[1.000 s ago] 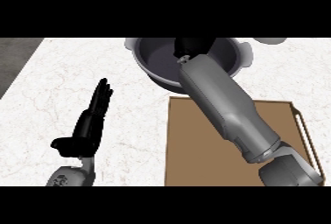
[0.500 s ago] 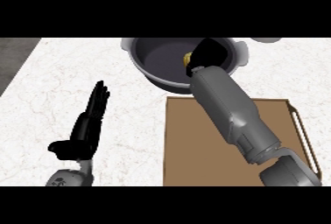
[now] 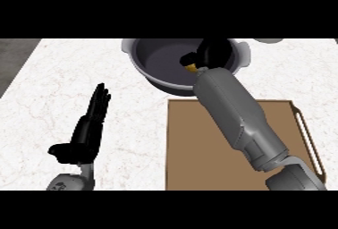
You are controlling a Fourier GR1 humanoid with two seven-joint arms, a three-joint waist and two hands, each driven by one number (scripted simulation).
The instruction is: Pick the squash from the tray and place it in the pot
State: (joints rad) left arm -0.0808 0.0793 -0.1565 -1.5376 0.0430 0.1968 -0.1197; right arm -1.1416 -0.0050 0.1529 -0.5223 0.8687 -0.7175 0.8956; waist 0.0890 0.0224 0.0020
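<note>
right hand [image 3: 210, 53] curled on squash [image 3: 191, 67] | above pot [image 3: 158, 67] interior, counter's far edge | left hand [image 3: 89, 127] open, well apart

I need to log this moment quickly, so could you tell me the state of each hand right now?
Left hand: open, fingers straight, resting over the counter, holding nothing.
Right hand: over the pot, curled round a yellow thing, apparently the squash.
</note>
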